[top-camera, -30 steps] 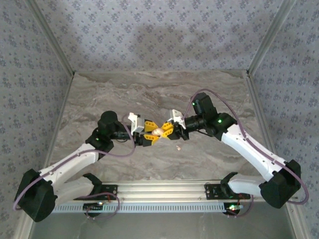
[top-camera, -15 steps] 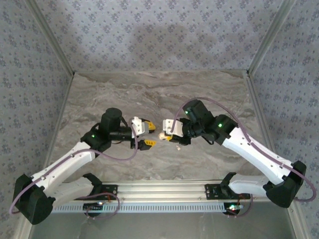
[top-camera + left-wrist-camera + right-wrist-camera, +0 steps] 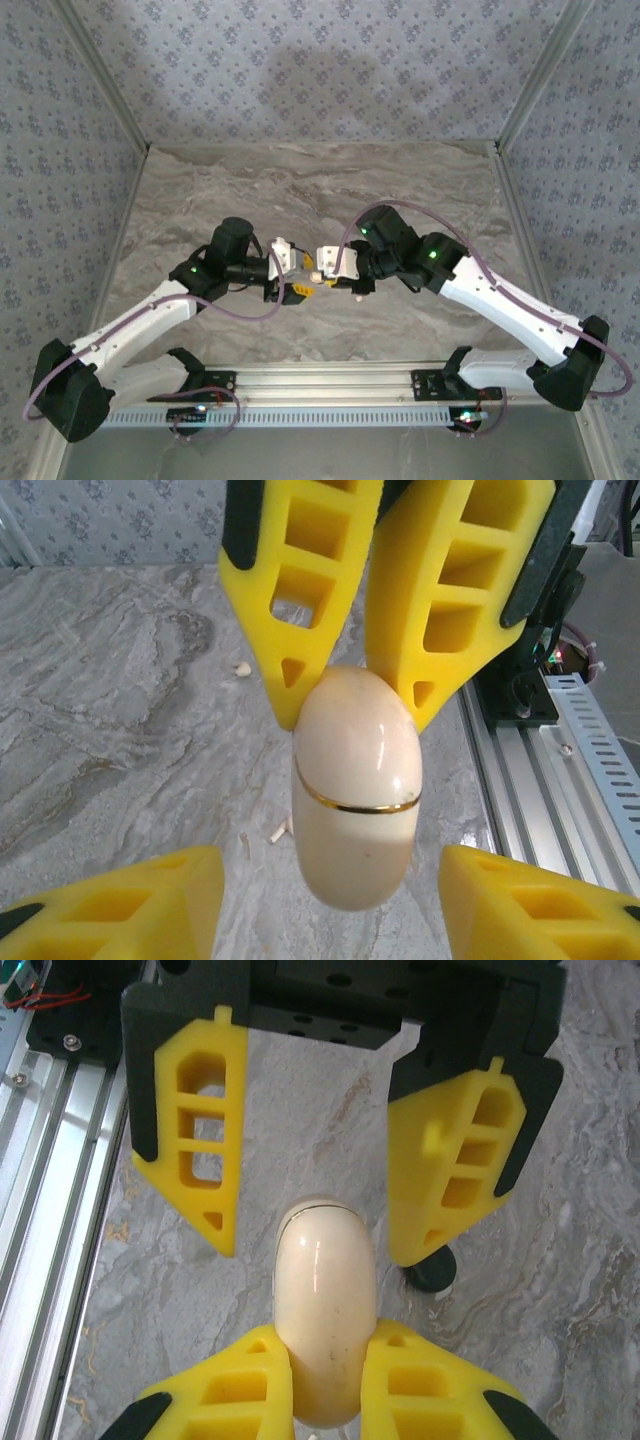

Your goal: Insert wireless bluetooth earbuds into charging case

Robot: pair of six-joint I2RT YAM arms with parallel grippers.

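The right gripper (image 3: 325, 1340) is clenching the charging case (image 3: 355, 780) at mid-frame, its gold seam looking shut. The left gripper (image 3: 325, 870) is straddling it, released and touching nothing. Opening the case and loading the earbuds are both still pending, I judge.

There are two arms, a left arm (image 3: 140, 320) and a right arm (image 3: 500, 300), and one case (image 3: 355, 780). There is also one small black round piece (image 3: 432, 1276), and at least two pale earbuds (image 3: 241, 668).
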